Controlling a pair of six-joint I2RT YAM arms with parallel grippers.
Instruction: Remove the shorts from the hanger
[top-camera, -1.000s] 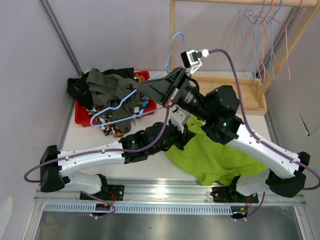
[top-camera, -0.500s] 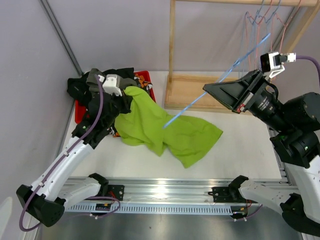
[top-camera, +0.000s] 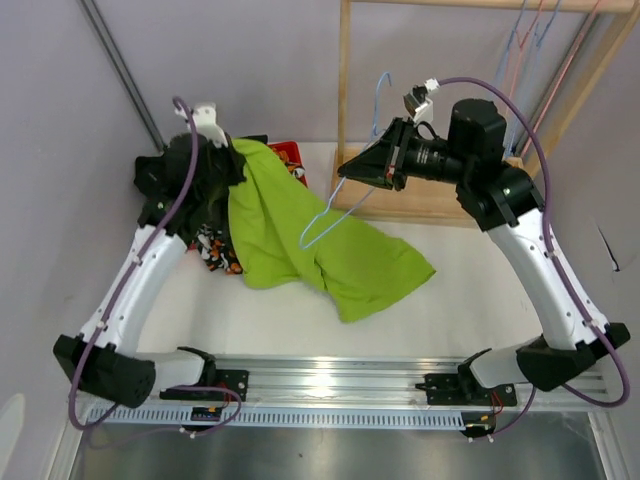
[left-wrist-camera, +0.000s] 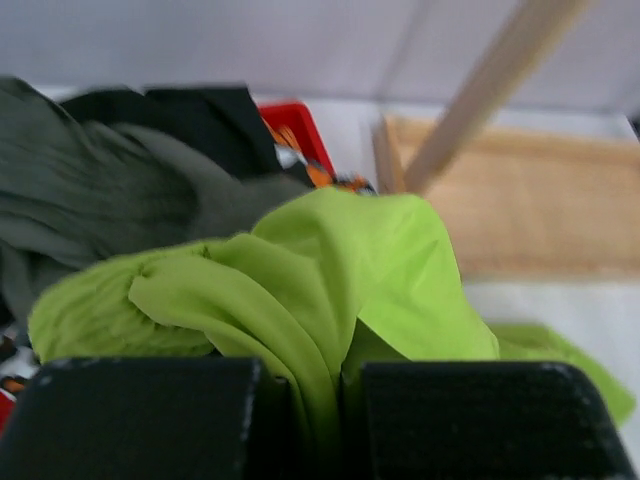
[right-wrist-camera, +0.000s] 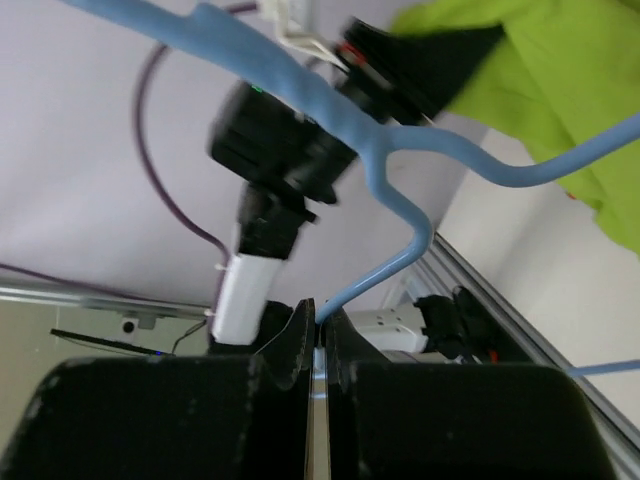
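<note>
Top external view: lime green fabric shorts (top-camera: 300, 235) hung from the left pincer (left-wrist-camera: 322, 400), which gripped their bunched edge above the red plastic bin (top-camera: 290, 152), and trailed onto the white worktop (top-camera: 470, 300). The right pincer (right-wrist-camera: 318, 340) was closed on a light-blue wire hanger (right-wrist-camera: 275, 65), raised near the wooden rack (top-camera: 345, 90).

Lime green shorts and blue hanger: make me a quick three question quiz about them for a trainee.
1. True or false: the left gripper holds the lime green fabric shorts.
2. The right gripper pinches: A, the light blue wire hanger; B, a wooden rail; C, nothing.
3. Fill in: the dark garments are piled on a ___ plastic tray.
Key: 1 true. 2 A. 3 red.
</note>
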